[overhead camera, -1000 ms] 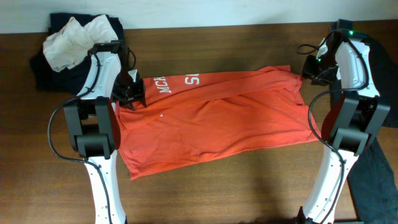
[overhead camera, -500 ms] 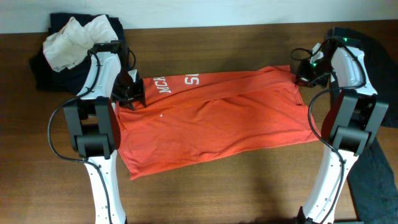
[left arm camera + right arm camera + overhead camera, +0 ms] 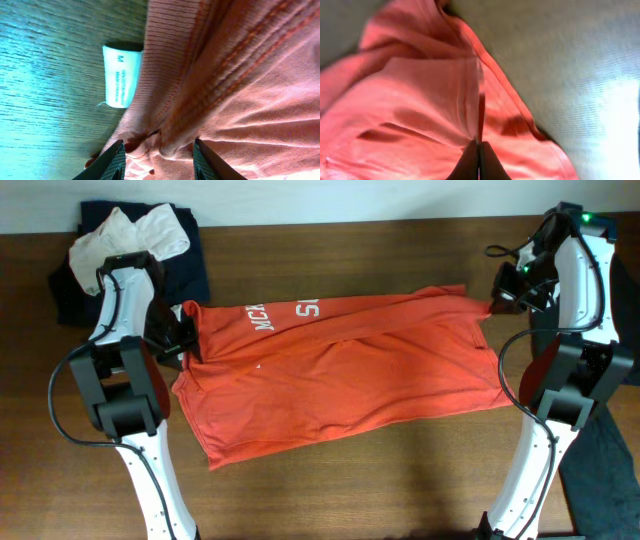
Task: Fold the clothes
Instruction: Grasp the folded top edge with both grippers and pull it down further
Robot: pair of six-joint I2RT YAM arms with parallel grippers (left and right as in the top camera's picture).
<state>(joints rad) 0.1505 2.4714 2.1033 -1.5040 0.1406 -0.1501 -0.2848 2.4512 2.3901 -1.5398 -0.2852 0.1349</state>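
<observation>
The orange shirt (image 3: 340,375) lies spread across the middle of the bench (image 3: 400,480), its white lettering toward 12 o'clock. The left end effector (image 3: 180,340) is part open around a bunched fold at the shirt's 9 o'clock edge. Its wrist camera shows cloth gathered between the 2 fingers (image 3: 116,161), with a white size tag (image 3: 120,75) marked M lying beside it on the wood. Compared with 1 second ago, this arm has drawn out toward 9 o'clock, and the shirt's corner has stretched wider with it. The right end effector (image 3: 497,298), pressed together on the shirt's 2 o'clock corner, now sits slightly higher. A pile of dark and cream clothes (image 3: 130,240) sits at 10 o'clock.
</observation>
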